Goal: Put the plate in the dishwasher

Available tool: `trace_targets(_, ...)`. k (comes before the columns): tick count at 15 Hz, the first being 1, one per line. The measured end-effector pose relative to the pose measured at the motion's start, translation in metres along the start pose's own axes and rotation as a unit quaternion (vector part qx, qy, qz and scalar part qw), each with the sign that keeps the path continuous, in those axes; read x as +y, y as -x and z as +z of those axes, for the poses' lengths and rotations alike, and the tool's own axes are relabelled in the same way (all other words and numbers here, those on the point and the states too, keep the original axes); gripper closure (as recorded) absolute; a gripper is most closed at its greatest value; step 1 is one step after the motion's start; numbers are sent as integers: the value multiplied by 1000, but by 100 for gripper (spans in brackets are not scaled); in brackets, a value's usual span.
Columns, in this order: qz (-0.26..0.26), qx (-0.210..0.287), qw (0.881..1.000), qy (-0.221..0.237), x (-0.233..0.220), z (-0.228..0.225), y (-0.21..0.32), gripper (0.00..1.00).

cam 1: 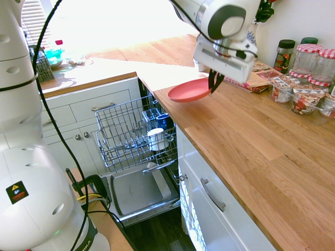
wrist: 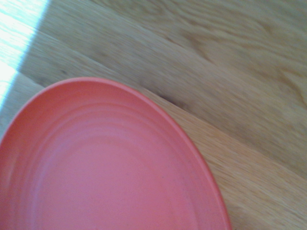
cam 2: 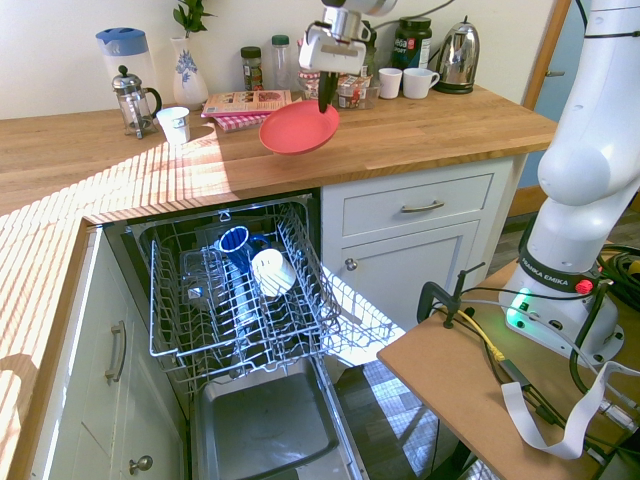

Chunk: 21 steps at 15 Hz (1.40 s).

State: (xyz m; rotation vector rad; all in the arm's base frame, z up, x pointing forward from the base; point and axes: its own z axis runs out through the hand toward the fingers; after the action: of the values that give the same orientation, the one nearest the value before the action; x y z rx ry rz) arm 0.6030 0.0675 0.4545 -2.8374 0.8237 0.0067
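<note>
Over the wooden counter (cam 2: 430, 130), clear of the surface, the gripper (cam 2: 327, 100) has its dark fingers pinched on the rim of the coral-red plate (cam 2: 298, 128), which hangs out from it roughly level, slightly dipped at its free edge.

Going left to right in the second exterior view: a French press (cam 2: 130, 98) and a small white cup (cam 2: 174, 124) stand on the counter, then the plate in the air, then mugs and a kettle (cam 2: 458, 58) further along. Below and a little left of the plate, the dishwasher (cam 2: 235, 300) stands open, its wire rack (cam 2: 300, 290) pulled out over the dropped door (cam 2: 265, 425), with a blue mug (cam 2: 234, 243) and a white cup (cam 2: 272, 272) already in it.

That is the relation the coming move seems to turn on: the rack lies downward and off the counter edge from the plate, so the plate would have to go out past the edge and down, and probably tip toward upright to slot between the tines.

From the first exterior view the plate (cam 1: 189, 90) sits right by the counter's corner above the rack (cam 1: 131, 133); jars (cam 1: 309, 63) crowd behind the arm. At the wrist only the plate's ridged face (wrist: 96, 167) and wood grain (wrist: 230, 72) show, no dishwasher at all.
</note>
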Motion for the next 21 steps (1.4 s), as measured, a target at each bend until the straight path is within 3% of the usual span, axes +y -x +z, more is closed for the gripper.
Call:
trace_targets(2,-39,33,997,49,-66,-12,48,100)
trace_targets(5,-102,89,984,117,-158,26,162,100)
trace_targets(9,-195,186,946,180,-225,104,330,100)
trace_targets(11,-239,238,918,211,-243,132,381,100)
trace_targets(15,-314,334,849,263,-267,197,408,100)
trace_targets(21,-392,451,726,340,-269,301,445,100)
